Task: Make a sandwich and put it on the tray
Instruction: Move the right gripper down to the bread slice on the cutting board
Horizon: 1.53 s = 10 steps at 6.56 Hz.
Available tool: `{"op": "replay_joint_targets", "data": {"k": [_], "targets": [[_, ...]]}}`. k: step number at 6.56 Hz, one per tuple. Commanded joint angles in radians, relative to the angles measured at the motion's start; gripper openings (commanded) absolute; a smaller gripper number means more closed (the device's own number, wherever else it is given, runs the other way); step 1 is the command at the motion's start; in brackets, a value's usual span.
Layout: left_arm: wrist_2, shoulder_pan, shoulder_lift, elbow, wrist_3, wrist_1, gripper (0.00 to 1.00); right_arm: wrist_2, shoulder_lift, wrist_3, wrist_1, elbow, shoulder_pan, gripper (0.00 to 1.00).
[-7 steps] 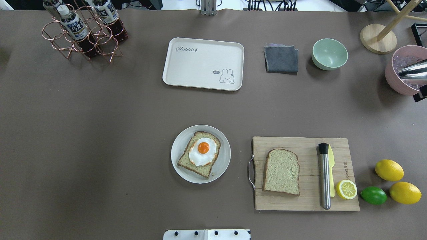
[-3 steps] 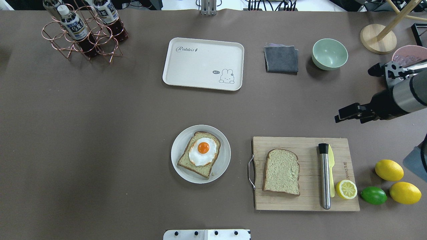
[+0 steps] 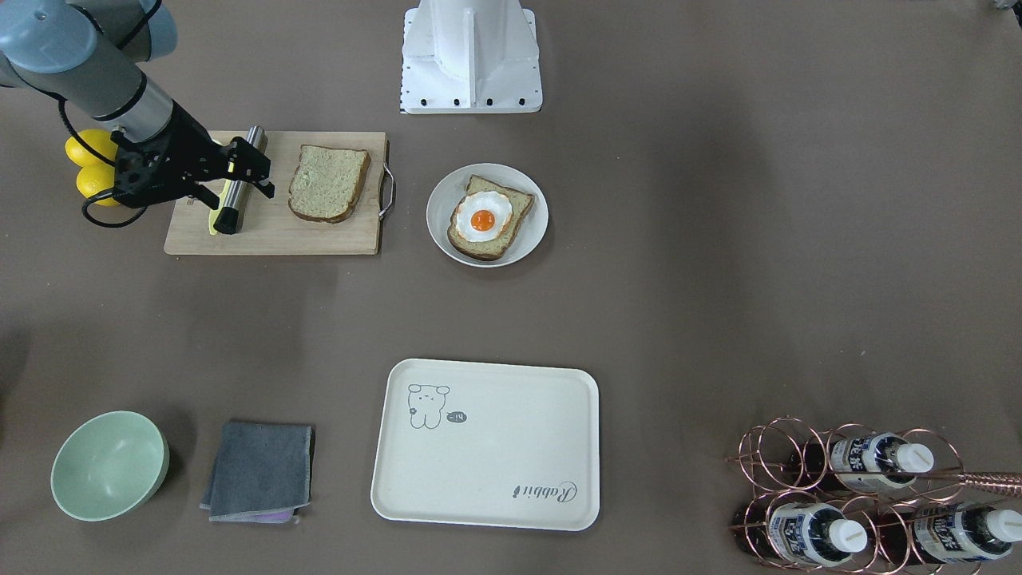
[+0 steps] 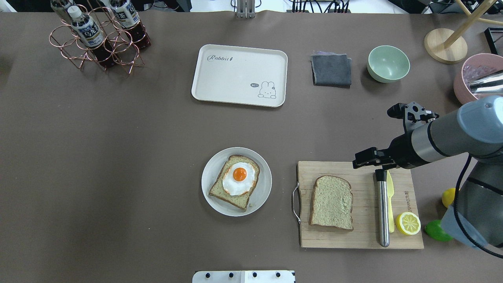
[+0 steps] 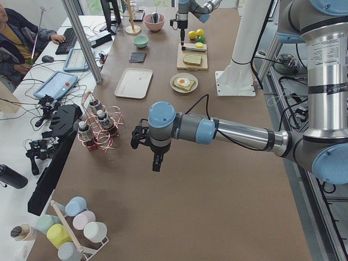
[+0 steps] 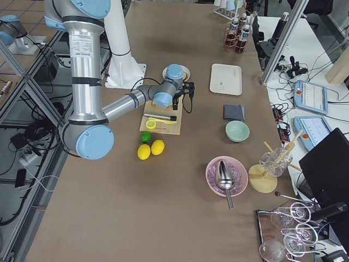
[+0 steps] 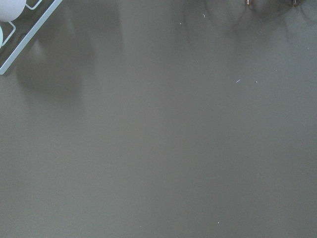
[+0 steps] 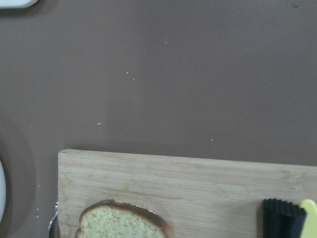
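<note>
Right tool (image 4: pixel 359 159) moved inward, now above cutting board (image 4: pixel 353 237) far edge.

A wooden cutting board (image 4: pixel 361 236) carried a steel rod (image 4: pixel 382 212), a yellow knife (image 4: pixel 390 196) and a half lemon (image 4: pixel 408 223). A grey cloth (image 4: pixel 331 70) lay beside a green bowl (image 4: pixel 388 63).

On the cream tray (image 4: pixel 235 78) the word "Rabbit" stands in grey script near one corner, and beside its little cartoon animal a dark speech bubble seems to read "hi~". The wooden cutting board (image 4: pixel 338 239) has a short mark burnt in along one short edge, too small to make out. The bottles (image 4: pixel 86 29) wear blue-and-white labels with East Asian characters I can't read from here.
</note>
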Motion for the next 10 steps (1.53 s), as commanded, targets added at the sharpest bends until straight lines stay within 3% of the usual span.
{"op": "replay_joint_targets", "data": {"k": [1, 3, 5, 7, 8, 9, 10], "targets": [[-0.019, 0.0, -0.01, 0.0, -0.014, 0.002, 0.97, -0.078, -0.01, 0.134, 0.074, -0.009, -0.095, 0.89], [-0.06, 0.0, -0.011, -0.002, -0.054, 0.004, 0.97, -0.123, -0.023, 0.194, 0.073, -0.009, -0.13, 0.87], [-0.062, 0.0, -0.01, -0.01, -0.063, 0.004, 0.97, -0.16, -0.038, 0.194, 0.075, -0.018, -0.173, 0.72], [-0.062, 0.0, -0.019, -0.011, -0.066, 0.007, 0.97, -0.161, -0.037, 0.194, 0.076, -0.032, -0.189, 0.68], [-0.062, 0.0, -0.018, -0.011, -0.071, 0.007, 0.97, -0.161, -0.035, 0.196, 0.076, -0.032, -0.19, 0.56], [-0.062, 0.0, -0.018, -0.011, -0.071, 0.005, 0.97, -0.161, -0.037, 0.194, 0.076, -0.032, -0.19, 0.25], [-0.062, 0.0, -0.016, -0.01, -0.071, 0.005, 0.97, -0.161, -0.035, 0.194, 0.076, -0.032, -0.19, 0.0]]}}
